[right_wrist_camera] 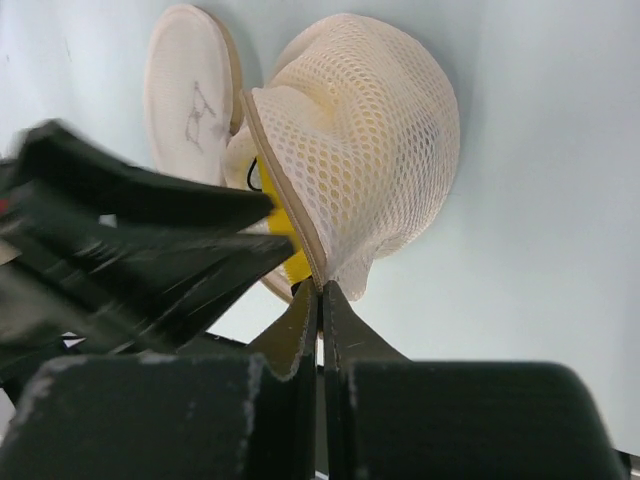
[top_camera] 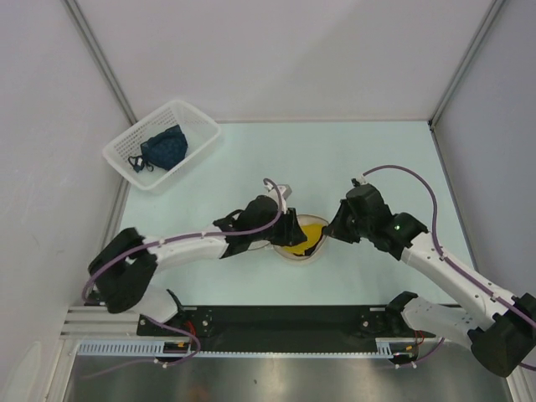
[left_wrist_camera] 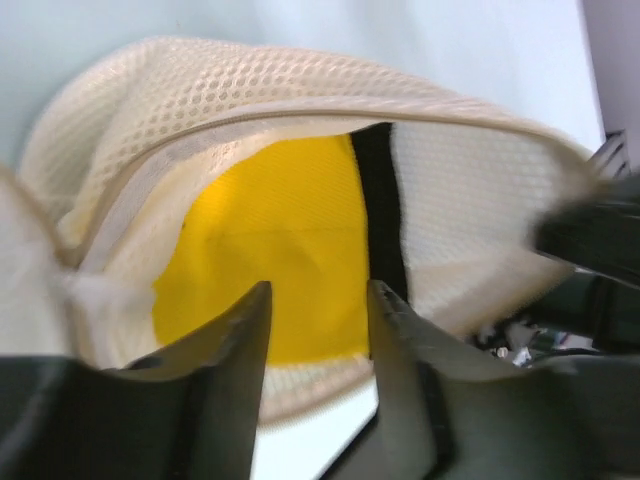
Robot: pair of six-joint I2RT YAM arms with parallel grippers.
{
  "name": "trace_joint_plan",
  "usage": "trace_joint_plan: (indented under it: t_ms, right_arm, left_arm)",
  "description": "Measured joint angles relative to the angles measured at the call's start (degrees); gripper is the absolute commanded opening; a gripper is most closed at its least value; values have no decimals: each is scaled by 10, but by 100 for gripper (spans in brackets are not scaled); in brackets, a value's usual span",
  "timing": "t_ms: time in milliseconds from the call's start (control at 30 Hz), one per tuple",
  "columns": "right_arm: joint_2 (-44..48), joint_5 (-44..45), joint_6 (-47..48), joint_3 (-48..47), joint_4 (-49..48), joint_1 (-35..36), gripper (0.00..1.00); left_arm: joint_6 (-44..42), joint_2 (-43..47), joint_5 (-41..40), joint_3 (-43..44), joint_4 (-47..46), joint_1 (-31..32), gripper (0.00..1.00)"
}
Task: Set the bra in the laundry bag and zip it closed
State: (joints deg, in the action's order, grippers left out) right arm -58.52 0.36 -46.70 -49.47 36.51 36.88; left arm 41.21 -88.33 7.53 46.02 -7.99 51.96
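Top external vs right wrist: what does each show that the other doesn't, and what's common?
Only top external: the white basket holding the dark blue garment at the far left, and both arms at full length.
Only right wrist: the right gripper pinched shut on the laundry bag at its rim, and the lid with its faint drawing, open beside the bag.
Both: the bag, the yellow bra inside it, and the left gripper at the opening.
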Motion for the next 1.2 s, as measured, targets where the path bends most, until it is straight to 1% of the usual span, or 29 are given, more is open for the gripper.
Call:
trace_joint_plan:
  t_ms: [33, 133, 200, 300, 333, 400, 433, 500, 600, 633, 767, 833, 933, 967, 1067, 1100, 1133, 1167, 1200]
  right_arm:
    - [0, -2, 2, 0, 1, -2, 0]
    - [3, -13, 11, 0, 6, -14, 0]
    - [5, -20, 15, 0, 8, -19, 0]
    - [9, -33, 18, 0, 9, -24, 0]
    - [9, -37, 19, 0, 9, -25, 0]
    - [10, -44, 19, 0, 9, -25, 0]
    - [11, -46, 19, 0, 9, -25, 0]
    - [12, -52, 19, 0, 9, -25, 0]
    - [16, -59, 19, 0, 9, -25, 0]
    - [18, -61, 19, 0, 9, -25, 0]
    - [25, -63, 17, -11, 18, -25, 0]
    - [25, -63, 18, -25, 23, -25, 0]
    - [25, -63, 19, -43, 29, -29, 0]
    - [25, -65, 20, -43, 32, -31, 0]
    - [25, -67, 23, -43, 44, -38, 0]
    - [25, -68, 24, -43, 44, -40, 0]
    - [25, -69, 25, -43, 43, -42, 0]
    - [26, -69, 25, -43, 43, -43, 0]
    - [26, -69, 26, -43, 43, -44, 0]
  left_arm:
    - [-7, 23, -7, 3, 23, 0, 62]
    - [-22, 124, -35, 4, 88, -1, 69]
    - [-22, 190, -45, -3, 112, -5, 70]
    - [-10, 279, -46, -36, 126, -19, 58]
    - [-4, 294, -39, -48, 125, -23, 51]
    - [12, 300, -22, -64, 122, -30, 45]
    - [17, 292, -14, -66, 117, -30, 40]
    - [26, 245, 7, -62, 96, -29, 38]
    - [29, 164, 30, -49, 72, -25, 31]
    - [29, 136, 36, -42, 62, -22, 28]
    - [34, 33, 64, -2, 10, 2, 22]
    - [40, -8, 76, 2, -28, 19, 19]
    - [52, -55, 87, -8, -80, 39, 18]
    - [53, -60, 88, -15, -88, 42, 19]
    - [45, -45, 77, -31, -79, 42, 33]
    - [37, -27, 64, -31, -56, 42, 44]
    - [27, -4, 51, -31, -33, 42, 49]
    - [16, 22, 39, -31, -8, 42, 59]
    - [7, 49, 25, -28, 18, 42, 63]
